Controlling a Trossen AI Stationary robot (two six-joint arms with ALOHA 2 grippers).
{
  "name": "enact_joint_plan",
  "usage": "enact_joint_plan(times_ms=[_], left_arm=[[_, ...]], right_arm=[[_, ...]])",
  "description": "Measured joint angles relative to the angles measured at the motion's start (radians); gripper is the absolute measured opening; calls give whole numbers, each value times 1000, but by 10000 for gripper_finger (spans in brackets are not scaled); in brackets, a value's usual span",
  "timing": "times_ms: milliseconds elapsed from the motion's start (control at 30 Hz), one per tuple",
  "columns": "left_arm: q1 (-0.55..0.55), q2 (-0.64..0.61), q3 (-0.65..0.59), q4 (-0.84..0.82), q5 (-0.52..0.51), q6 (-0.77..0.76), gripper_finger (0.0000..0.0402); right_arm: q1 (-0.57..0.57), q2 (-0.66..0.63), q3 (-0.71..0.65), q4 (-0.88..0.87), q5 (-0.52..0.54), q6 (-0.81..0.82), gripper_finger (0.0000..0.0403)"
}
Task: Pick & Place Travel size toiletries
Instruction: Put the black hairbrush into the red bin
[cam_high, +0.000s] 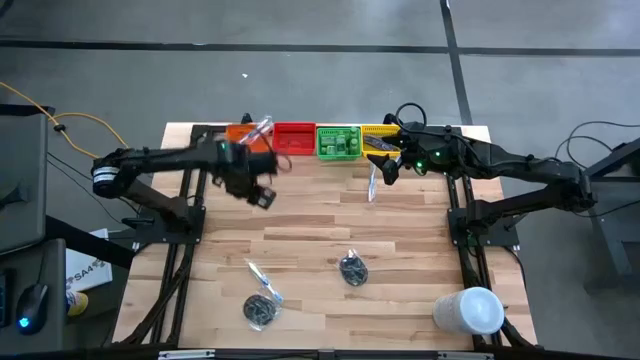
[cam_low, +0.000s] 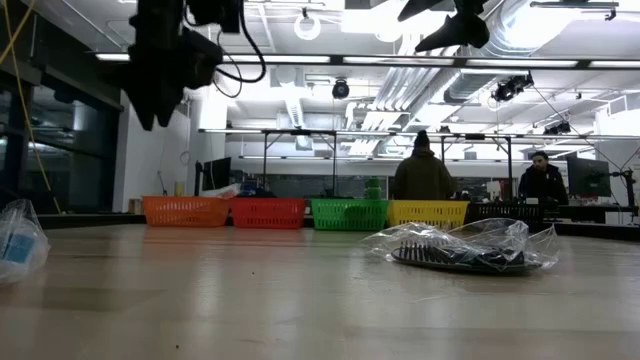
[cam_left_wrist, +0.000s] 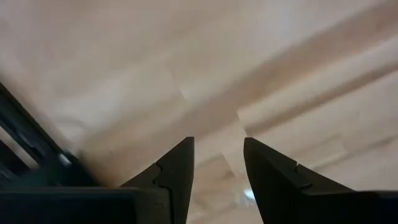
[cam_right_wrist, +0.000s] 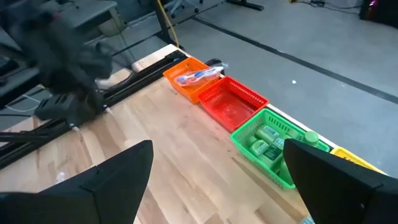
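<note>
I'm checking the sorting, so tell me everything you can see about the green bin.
The green bin is a small rectangular basket of bright green plastic mesh, open on top and upright. It stands third in the row of bins along the table's far edge, its sides against the red bin and the yellow bin. Several stubby green bottles lie inside. No gripper touches it.

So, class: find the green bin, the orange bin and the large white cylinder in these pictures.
green bin (cam_high: 338, 142), high view, on the bottles' side wall.
orange bin (cam_right_wrist: 198, 70), right wrist view, on its far rim.
large white cylinder (cam_high: 468, 310), high view, on its side.
</note>
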Motion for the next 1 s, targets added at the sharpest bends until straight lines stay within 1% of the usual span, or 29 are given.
enact_joint_plan(times_ms=[133,333,433,533,667,767,867,1000], left_arm=[[-185,-1,-34,23,0,-192,141],[-443,-1,-85,129,13,-396,141],[-558,0,-98,199,26,-450,141],[-656,19,-101,284,23,-440,141],[-748,57,-101,326,34,-478,141],[-799,93,-102,324,50,-554,154],[-843,125,-102,351,59,-620,186],[-884,167,-102,450,63,-614,235]], right_arm=[[0,0,0,0,-23,-1,354],[0,0,0,0,-41,-26,354],[0,0,0,-1,-47,-38,354],[0,0,0,-1,-47,-40,354],[0,0,0,-1,-47,-40,354],[0,0,0,-1,-47,-36,354],[0,0,0,0,-46,-14,354],[0,0,0,0,-45,-20,354]])
